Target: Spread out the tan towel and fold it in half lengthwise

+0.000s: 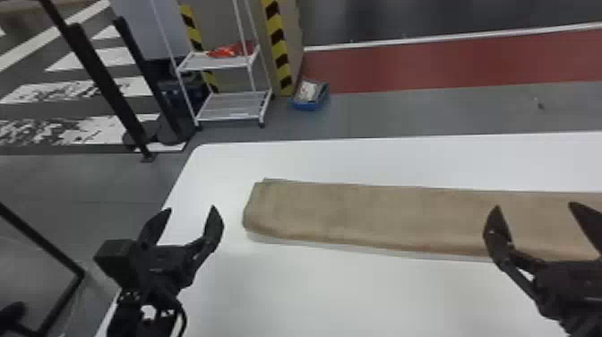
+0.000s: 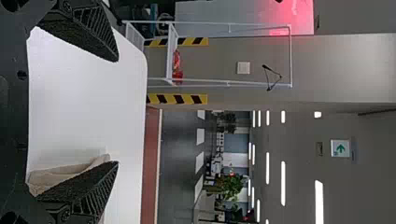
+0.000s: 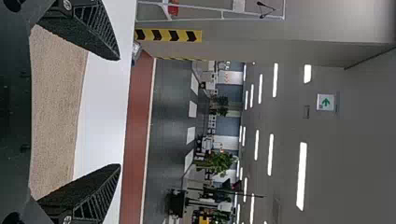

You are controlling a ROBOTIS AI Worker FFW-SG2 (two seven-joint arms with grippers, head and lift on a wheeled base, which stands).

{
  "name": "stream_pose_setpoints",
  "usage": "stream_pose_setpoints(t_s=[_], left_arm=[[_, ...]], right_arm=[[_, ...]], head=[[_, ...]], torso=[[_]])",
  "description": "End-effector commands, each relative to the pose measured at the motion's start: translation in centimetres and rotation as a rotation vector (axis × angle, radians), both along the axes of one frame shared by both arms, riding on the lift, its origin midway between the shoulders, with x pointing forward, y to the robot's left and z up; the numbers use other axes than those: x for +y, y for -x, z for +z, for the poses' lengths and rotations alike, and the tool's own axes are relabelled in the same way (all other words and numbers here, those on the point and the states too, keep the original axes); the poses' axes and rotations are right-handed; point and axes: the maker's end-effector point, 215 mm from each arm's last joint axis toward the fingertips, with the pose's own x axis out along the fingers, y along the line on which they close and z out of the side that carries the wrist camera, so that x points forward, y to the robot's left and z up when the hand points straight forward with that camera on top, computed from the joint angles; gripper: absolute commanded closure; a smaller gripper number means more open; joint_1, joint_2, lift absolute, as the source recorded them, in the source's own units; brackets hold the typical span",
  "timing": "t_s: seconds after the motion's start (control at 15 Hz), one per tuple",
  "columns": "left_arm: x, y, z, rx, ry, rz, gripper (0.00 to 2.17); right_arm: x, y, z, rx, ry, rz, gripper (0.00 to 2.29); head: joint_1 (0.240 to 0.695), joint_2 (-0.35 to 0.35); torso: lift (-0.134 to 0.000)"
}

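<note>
The tan towel (image 1: 380, 215) lies as a long, flat, folded strip across the white table, its left end with rounded layered folds and its right part running past the head view's edge. My left gripper (image 1: 191, 210) stands open off the towel's left end, with nothing between its fingers. My right gripper (image 1: 533, 208) is open over the towel's right part, not holding it. The left wrist view has my left gripper (image 2: 116, 112) with fingers wide apart and the towel's end (image 2: 60, 175) near one of them. In the right wrist view, the towel (image 3: 58, 107) spans behind my open right gripper (image 3: 119, 112).
The white table (image 1: 358, 291) has its left edge beside my left arm. Beyond its far edge stand a white wire shelf (image 1: 233, 105) and a blue bin (image 1: 310, 95) on the floor. Black posts (image 1: 103, 85) rise at the far left.
</note>
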Motion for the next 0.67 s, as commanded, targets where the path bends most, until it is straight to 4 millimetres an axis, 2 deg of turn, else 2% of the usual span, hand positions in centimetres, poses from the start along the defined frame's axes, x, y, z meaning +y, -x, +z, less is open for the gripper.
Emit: stream_pose_setpoints(t_s=[0.0,0.6], left_arm=[[-0.18,-0.09,-0.06,-0.002,0.002,-0.004,0.1],[-0.09,-0.16,-0.4,0.003,0.004,-0.004,0.1]], right_arm=[[0.08,0.08,-0.09,0.002,-0.007,-0.002,0.06],[0.09,0.19,0.15,-0.007,-0.012,-0.001,0.06]], head=[[0.695,0.237],[0.695,0.236]], torso=[[-0.125],[-0.125]])
